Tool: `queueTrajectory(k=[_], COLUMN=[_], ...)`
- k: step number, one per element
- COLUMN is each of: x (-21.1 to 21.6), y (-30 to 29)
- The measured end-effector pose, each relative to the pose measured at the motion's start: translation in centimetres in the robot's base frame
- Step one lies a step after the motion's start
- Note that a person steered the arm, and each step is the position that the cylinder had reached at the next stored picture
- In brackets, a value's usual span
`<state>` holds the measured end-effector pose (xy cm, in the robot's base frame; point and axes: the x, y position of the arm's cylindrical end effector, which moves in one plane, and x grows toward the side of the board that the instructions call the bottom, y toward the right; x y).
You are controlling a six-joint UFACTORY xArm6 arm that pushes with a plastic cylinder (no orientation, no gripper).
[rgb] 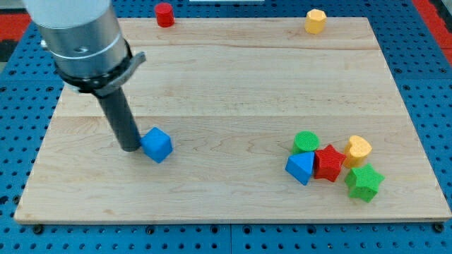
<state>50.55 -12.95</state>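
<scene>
Right now my tip [130, 148] sits low on the pale wooden desk [233, 85], on the view's left side. It touches, or all but touches, the blue cube [157, 144], which lies just to the view's right of it. I have no gripper, only a straight dark rod, so nothing is held or pinched.

From the blue cube, the other blocks are all well apart. Far to the view's right of it, near the desk's bottom right part, five blocks huddle close together. A green round block [306, 141] is at the top left of that bunch. Just below it is a blue block with a pointed, wedge-like shape [300, 167]. A red star-like block [328, 162] is beside those two, in the middle. A yellow block with a rounded top [358, 149] is to the view's right of the red one. A green star-like block [364, 182] is lowest and farthest right.

Up from the blue cube, at the desk's top edge, stands a small red cylinder [164, 15]. Farther along that top edge, to the view's right, is a yellow block with flat sides [315, 20].

Around the desk is a blue board with holes [431, 77].
</scene>
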Motion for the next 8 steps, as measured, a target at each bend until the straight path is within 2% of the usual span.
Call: queueTrajectory(k=[1, 2, 3, 4, 5, 6, 7, 8], x=[0.0, 0.4, 1.2, 3.1, -1.9, -3.8, -1.5, -1.5], y=[6.9, 11.2, 9.8, 4.9, 9.6, 17.2, 16.2, 8.5])
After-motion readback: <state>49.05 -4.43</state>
